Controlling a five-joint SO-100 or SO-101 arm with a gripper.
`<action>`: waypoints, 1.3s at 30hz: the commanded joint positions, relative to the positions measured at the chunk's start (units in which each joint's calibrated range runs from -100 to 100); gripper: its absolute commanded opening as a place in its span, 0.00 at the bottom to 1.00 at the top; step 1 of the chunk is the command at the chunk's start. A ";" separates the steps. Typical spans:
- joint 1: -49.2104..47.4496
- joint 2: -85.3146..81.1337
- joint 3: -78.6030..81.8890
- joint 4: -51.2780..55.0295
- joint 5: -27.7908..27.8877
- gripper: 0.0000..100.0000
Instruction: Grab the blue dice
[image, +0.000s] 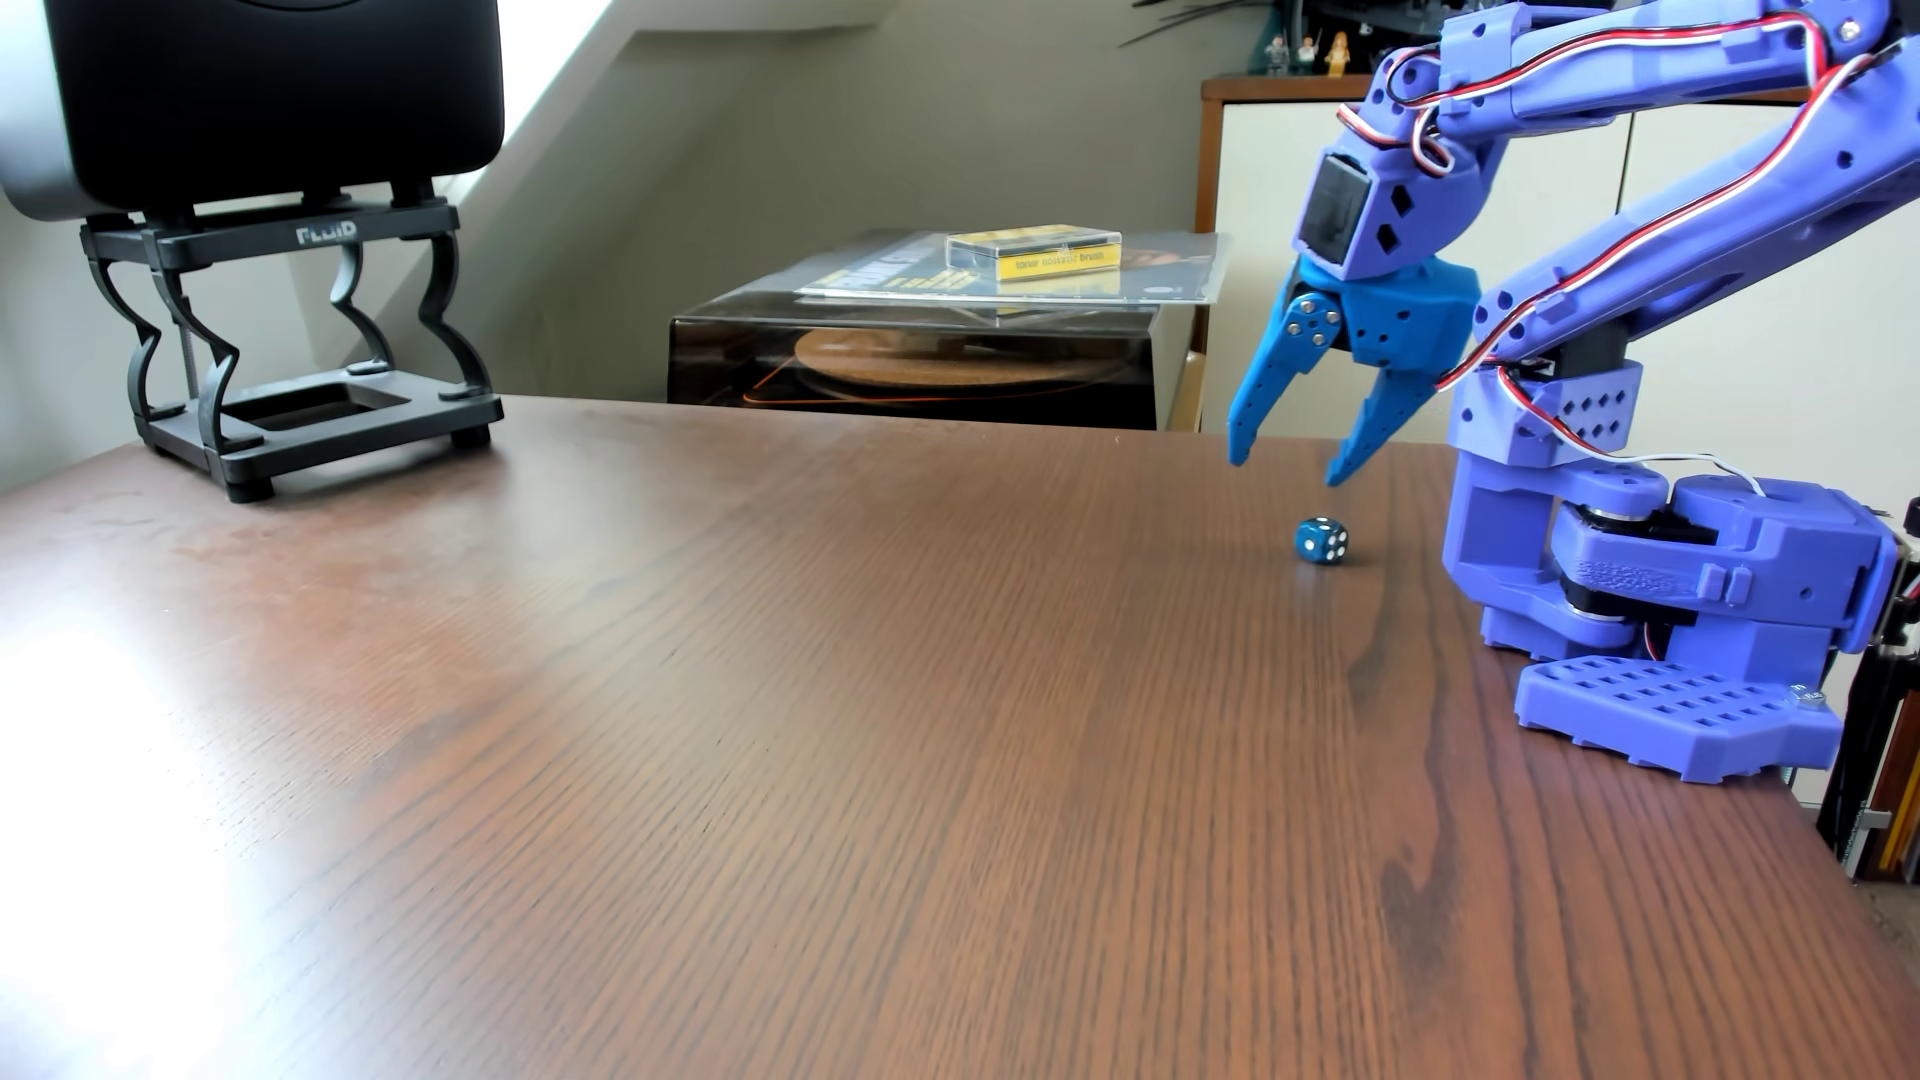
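The blue dice (1321, 540), a tiny dark blue cube with white pips, rests on the brown wooden table (831, 727) at the right, close to the arm's base. My gripper (1288, 467), a blue plastic claw, hangs point down just above and slightly behind the dice. Its jaws are spread apart and hold nothing. The fingertips (1238, 453) float clear of the table and do not touch the dice.
The arm's purple base (1683, 644) is clamped at the table's right edge. A black speaker on a black stand (301, 343) sits at the table's back left corner. A turntable under a clear cover (935, 353) stands behind the table.
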 joint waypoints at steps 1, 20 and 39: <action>3.49 0.06 -0.03 -0.61 2.71 0.21; -0.76 0.06 6.76 -0.61 10.07 0.21; -0.44 0.06 6.67 -1.46 10.13 0.21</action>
